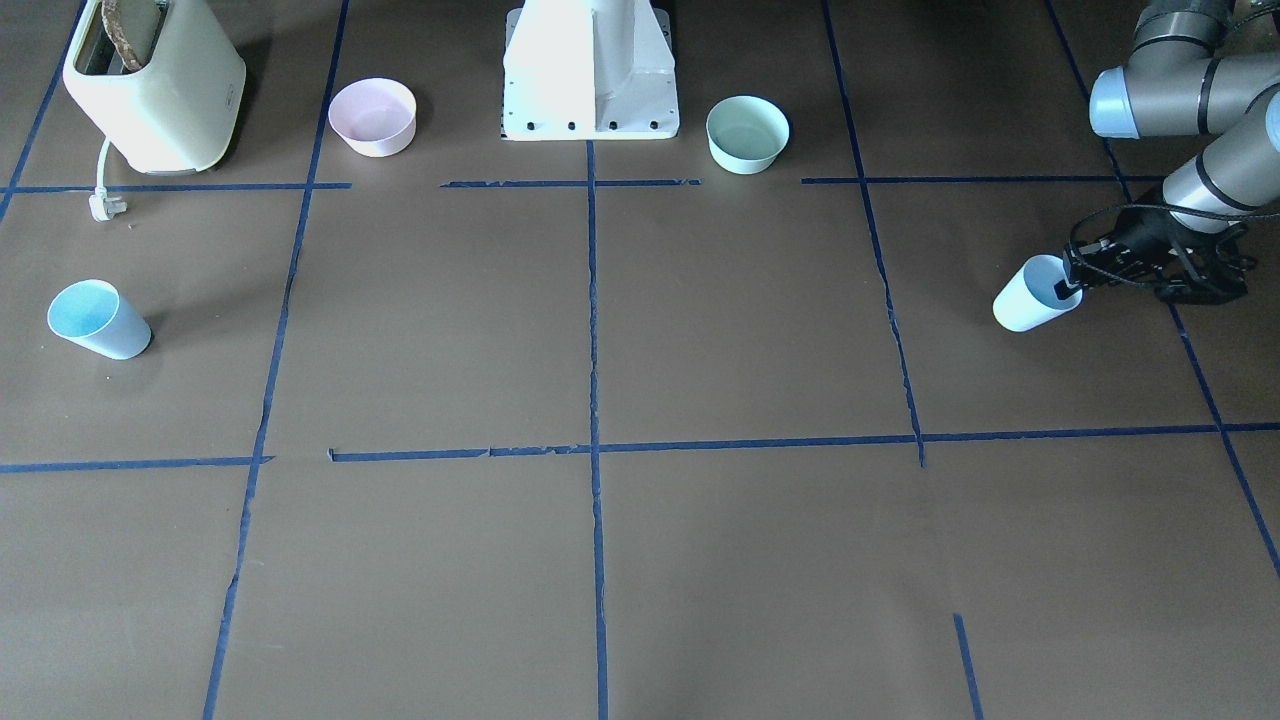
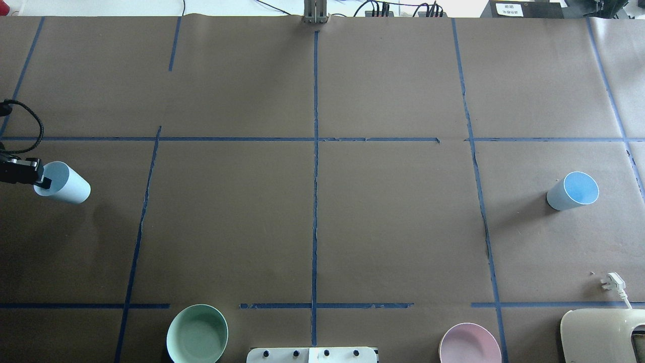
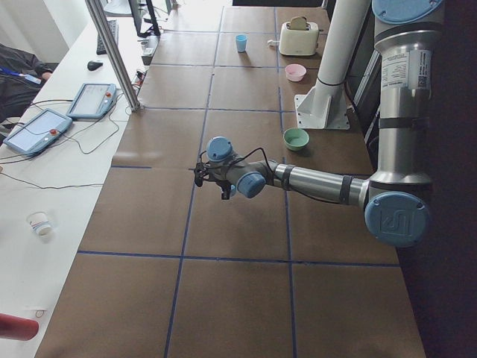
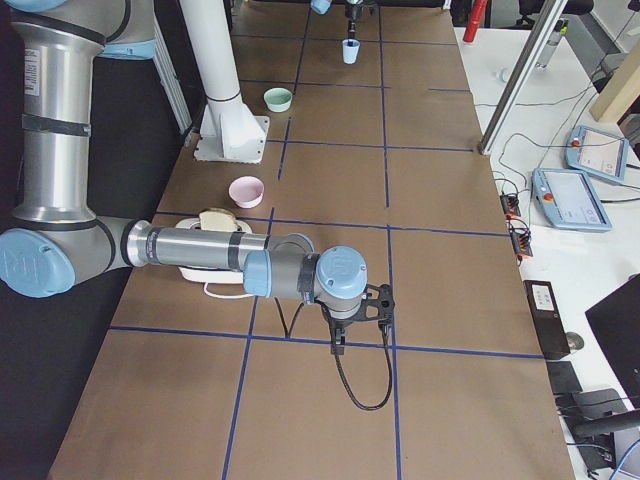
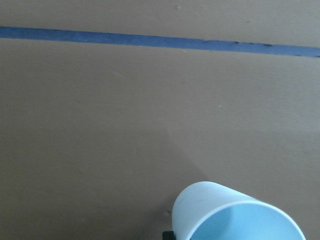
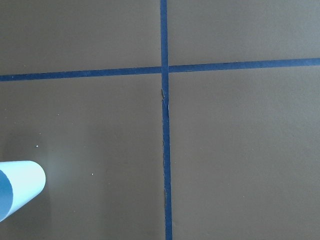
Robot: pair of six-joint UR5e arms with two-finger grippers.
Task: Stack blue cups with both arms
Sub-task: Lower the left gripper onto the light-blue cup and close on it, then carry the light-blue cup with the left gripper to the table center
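Observation:
One blue cup (image 1: 1030,298) is held tilted at the table's left end, with my left gripper (image 1: 1068,288) shut on its rim, one finger inside. It also shows in the overhead view (image 2: 65,184) with the left gripper (image 2: 43,180), and at the bottom of the left wrist view (image 5: 235,215). The second blue cup (image 1: 98,318) stands upright and alone on the right side (image 2: 573,190); its side shows at the lower left of the right wrist view (image 6: 20,187). My right gripper (image 4: 358,318) hangs over the table near it; I cannot tell whether it is open or shut.
A pale pink bowl (image 1: 372,116) and a mint-green bowl (image 1: 747,133) sit on either side of the white pedestal base (image 1: 590,70). A cream toaster (image 1: 155,85) with a loose plug (image 1: 107,205) stands at the right corner on the pedestal side. Blue tape lines cross the brown table.

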